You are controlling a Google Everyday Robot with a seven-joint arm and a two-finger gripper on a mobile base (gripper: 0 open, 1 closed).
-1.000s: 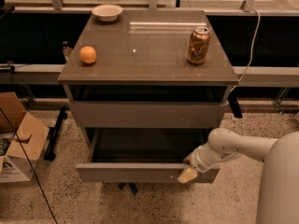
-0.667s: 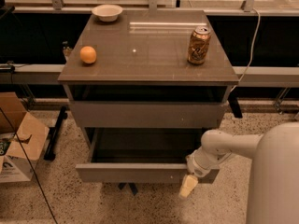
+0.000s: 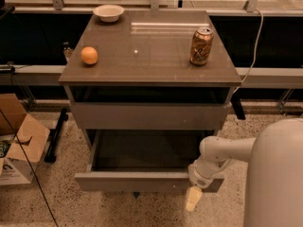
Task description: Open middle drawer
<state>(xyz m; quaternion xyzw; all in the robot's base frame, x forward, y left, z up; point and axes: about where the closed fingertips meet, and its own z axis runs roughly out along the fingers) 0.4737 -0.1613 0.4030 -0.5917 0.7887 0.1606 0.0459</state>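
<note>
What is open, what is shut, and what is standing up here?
middle drawer: pulled out, open.
upper drawer: shut.
soda can: upright on the cabinet top.
bowl: right way up.
orange: whole, unpeeled.
cardboard box: flaps open.
tool: below the open drawer front's right end.

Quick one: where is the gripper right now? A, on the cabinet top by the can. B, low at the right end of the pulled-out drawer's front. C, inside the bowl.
B: the gripper hangs just below the right end of the pulled-out front of the middle drawer.
</note>
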